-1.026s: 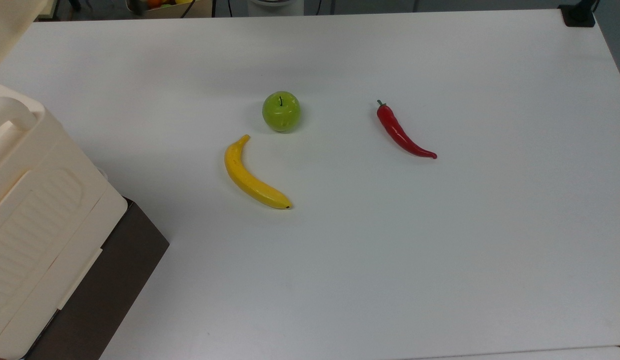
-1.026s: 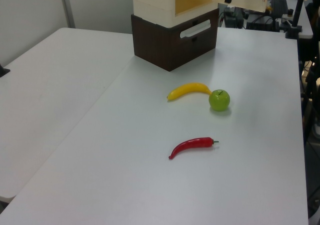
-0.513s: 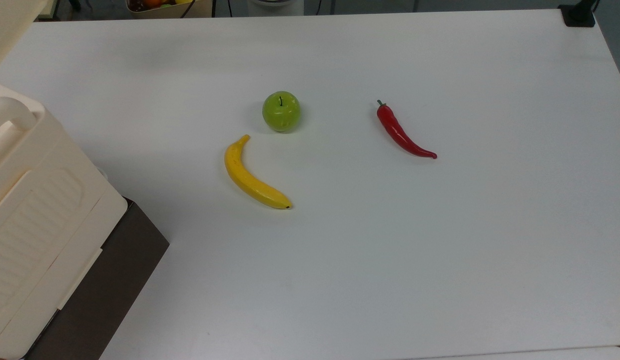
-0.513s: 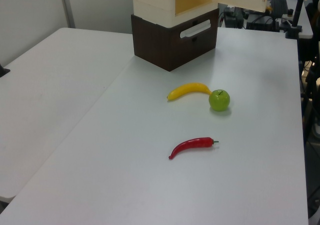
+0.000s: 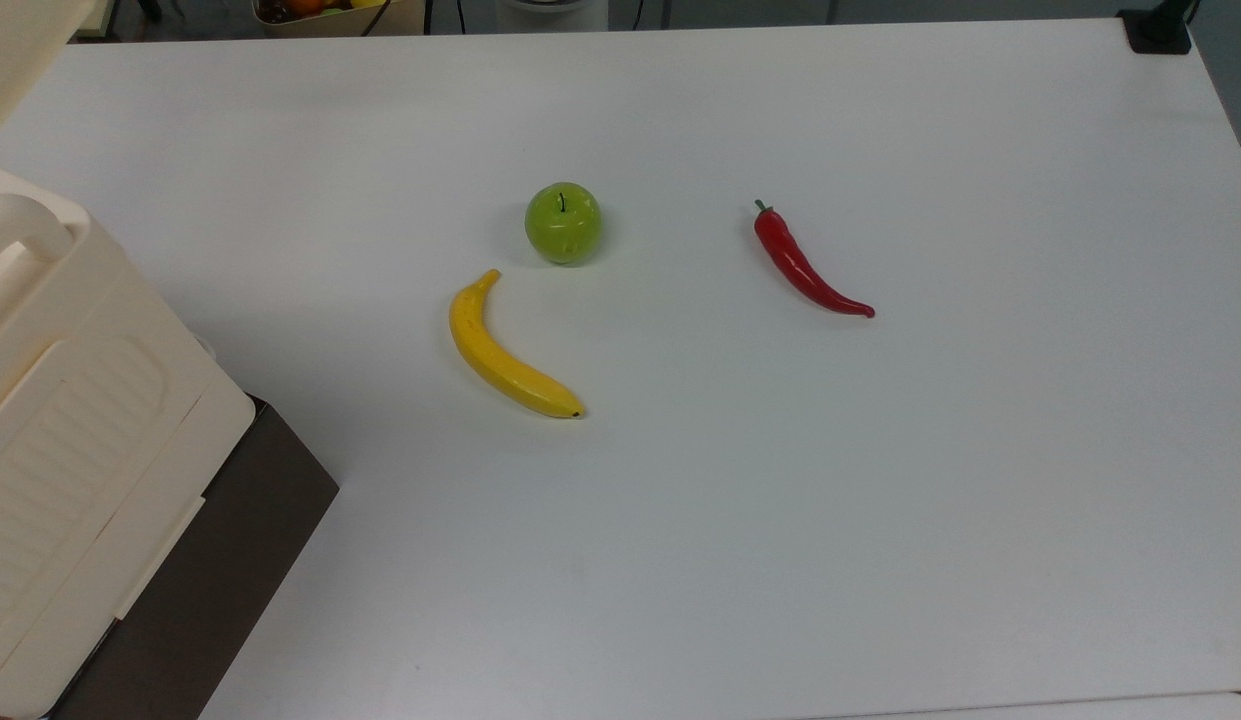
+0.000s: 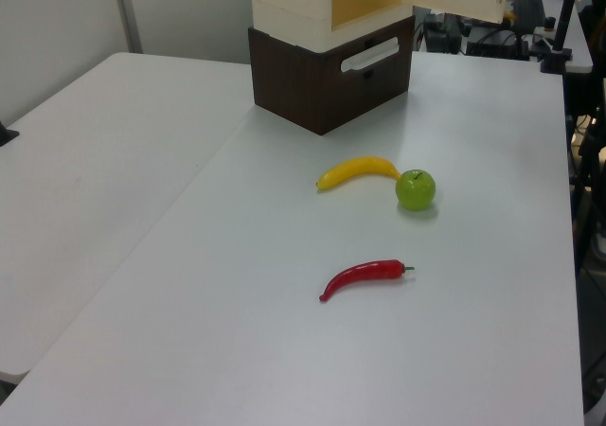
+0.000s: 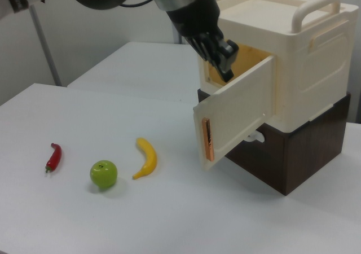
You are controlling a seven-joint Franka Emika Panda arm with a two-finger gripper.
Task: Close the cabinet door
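One door is my whole job, and the cabinet door point(image 7: 237, 114) hangs about halfway open off the cream cabinet point(image 7: 304, 56), which sits on a dark brown drawer unit point(image 7: 293, 158). My gripper point(image 7: 224, 59) sits just above the door's top edge, near the cabinet opening; its jaws are shut.

My worry is the gripper's place. If it is on the cabinet side of the door, a push would swing the door wider, or the closing door could trap the gripper against the opening. I judge I need to get onto the door's outer face first.

Pushing too hard could also slide the cabinet on the drawer unit beneath it. A banana point(image 7: 146, 157), apple point(image 7: 104, 174) and pepper point(image 7: 53, 156) lie well apart from the cabinet, so I doubt I'll disturb them.
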